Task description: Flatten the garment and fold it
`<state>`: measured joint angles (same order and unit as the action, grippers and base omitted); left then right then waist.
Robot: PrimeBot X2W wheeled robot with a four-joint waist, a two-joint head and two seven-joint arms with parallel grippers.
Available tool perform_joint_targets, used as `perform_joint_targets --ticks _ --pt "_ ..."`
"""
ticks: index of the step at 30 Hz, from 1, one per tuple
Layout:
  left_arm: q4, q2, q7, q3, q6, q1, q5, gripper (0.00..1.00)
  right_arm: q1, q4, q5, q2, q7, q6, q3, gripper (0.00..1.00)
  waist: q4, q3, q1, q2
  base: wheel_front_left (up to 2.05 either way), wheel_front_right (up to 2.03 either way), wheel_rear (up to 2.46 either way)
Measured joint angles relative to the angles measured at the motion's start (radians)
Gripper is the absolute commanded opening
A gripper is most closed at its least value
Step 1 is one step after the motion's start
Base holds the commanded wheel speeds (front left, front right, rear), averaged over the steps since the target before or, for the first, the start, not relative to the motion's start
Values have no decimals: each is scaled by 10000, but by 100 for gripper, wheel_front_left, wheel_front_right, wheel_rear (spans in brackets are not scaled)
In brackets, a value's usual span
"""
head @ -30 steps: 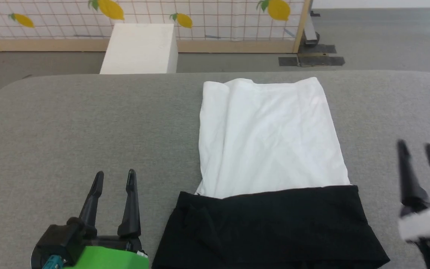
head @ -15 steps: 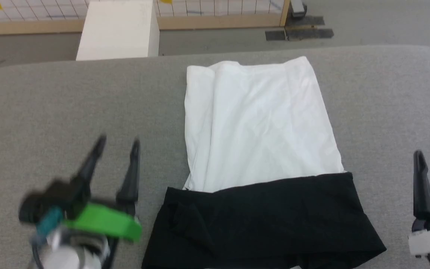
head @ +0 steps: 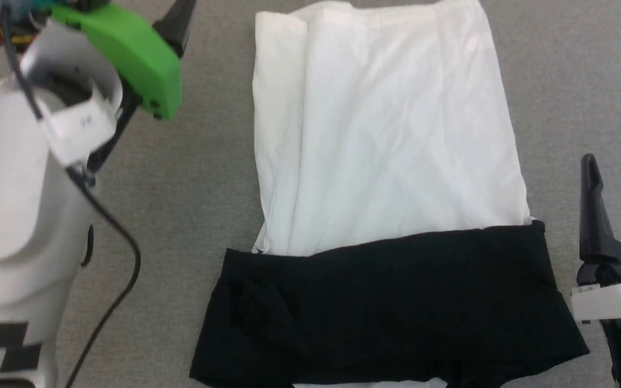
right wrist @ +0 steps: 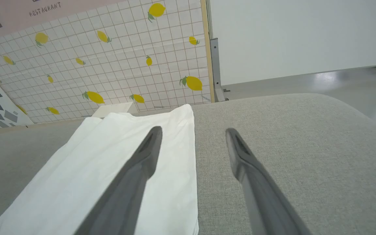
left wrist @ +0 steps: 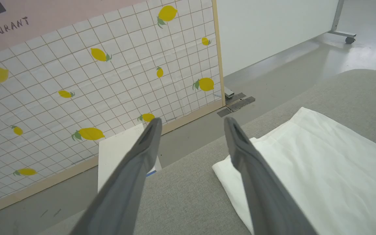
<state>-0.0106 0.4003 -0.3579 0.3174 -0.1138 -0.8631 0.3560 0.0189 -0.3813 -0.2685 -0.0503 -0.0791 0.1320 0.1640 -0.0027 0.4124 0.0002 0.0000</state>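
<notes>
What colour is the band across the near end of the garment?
Black; the garment is otherwise white. Best in the head view.

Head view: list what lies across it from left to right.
Left arm, pale with a green wrist cover → garment, white body above its black band → right claw, open, beside the garment's right edge. All of it is over the grey padded surface.

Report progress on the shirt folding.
Done: no folding yet; the soft white cloth shirt with a wide black band lies on the grey padded table, its left side still rumpled. In hand: nothing; left claw and right claw stand open, off the cloth. Left: flattening the left side, then all the folding.
</notes>
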Motion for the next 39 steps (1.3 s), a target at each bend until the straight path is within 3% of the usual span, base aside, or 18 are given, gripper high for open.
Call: perform_joint_targets --ticks 12,28,29,35,39 --pt "-2533 -35 -1530 869 -98 -2042 892 100 543 314 69 0 198 0 -433 100 -488 1834 1 0 0 0 0" --pt "-3835 -25 -1779 901 -46 -2386 1289 99 831 552 157 0 326 0 -564 100 -1402 2826 0 0 0 0 0" --pt "-3854 -10 -1708 899 -44 -2386 1294 0 835 552 159 -2 326 0 -556 100 -1437 2842 0 0 0 0 0" --pt "-3956 -33 -1168 869 17 -2343 1300 0 996 334 320 -12 146 0 -516 100 -1401 2812 -1 0 0 0 0" --pt "-3952 42 -899 825 59 -2191 1308 0 2000 -259 341 -669 -453 0 -393 100 -1201 2649 -1 1 0 0 0"
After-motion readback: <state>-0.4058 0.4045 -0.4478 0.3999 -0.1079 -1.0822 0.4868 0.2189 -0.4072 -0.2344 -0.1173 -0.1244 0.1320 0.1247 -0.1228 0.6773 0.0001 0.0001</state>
